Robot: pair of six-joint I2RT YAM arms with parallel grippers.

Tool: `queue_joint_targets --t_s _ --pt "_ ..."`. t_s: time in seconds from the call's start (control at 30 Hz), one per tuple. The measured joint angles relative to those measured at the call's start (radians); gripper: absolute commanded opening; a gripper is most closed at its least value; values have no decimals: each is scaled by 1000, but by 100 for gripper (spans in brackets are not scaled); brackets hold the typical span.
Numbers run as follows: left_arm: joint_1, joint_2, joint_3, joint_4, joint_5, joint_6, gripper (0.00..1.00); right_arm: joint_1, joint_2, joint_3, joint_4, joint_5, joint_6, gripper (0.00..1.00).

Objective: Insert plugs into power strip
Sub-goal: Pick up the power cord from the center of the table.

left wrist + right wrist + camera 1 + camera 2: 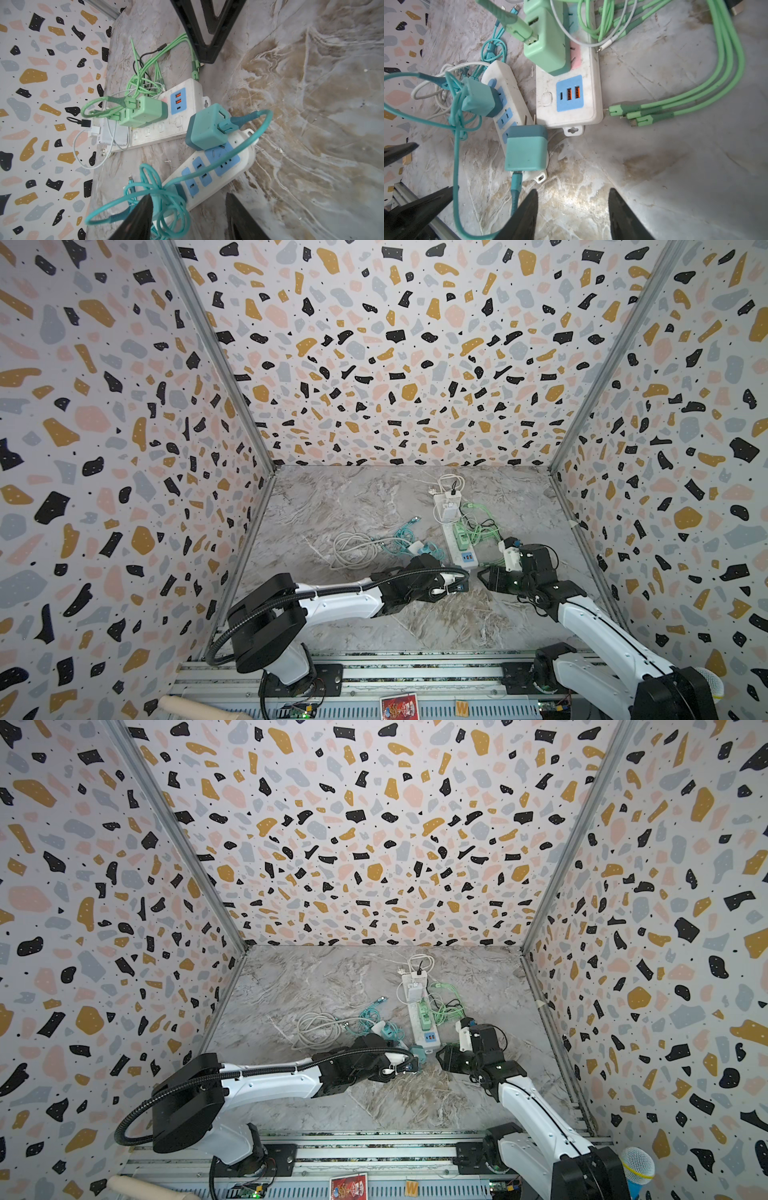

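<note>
Shows left claw (188,195) and right claw (573,189) released, empty | finds teal plug (526,151) tipped on small strip (497,72) | likely calls for side grip, prongs down, straight push

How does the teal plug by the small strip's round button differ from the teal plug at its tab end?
The button-end teal plug stands with its dark base flat against the small strip, apparently seated; the tab-end teal plug lies on its side over the strip's end. The first's pins are hidden; the second's prongs are bare, pointing at the bigger strip. Both are boxy and two-tone teal.
</note>
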Motion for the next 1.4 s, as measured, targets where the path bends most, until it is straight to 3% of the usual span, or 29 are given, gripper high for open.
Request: queue_joint_targets --t_s 0.37,0.6,0.9,1.2,1.4 --pt "0 133 79 8 -3 78 52 -21 -39 1 -2 -26 -13 55" --pt "6 206 140 -6 7 115 27 -39 -56 2 -6 -44 -18 55" --pt "30 235 237 -52 33 127 8 -16 -52 1 1 -71 -31 55" --pt "103 210 246 -82 154 85 2 134 -78 -8 38 1 -52 55" --pt "146 161 246 -82 237 39 1 172 -153 -45 62 63 -56 56"
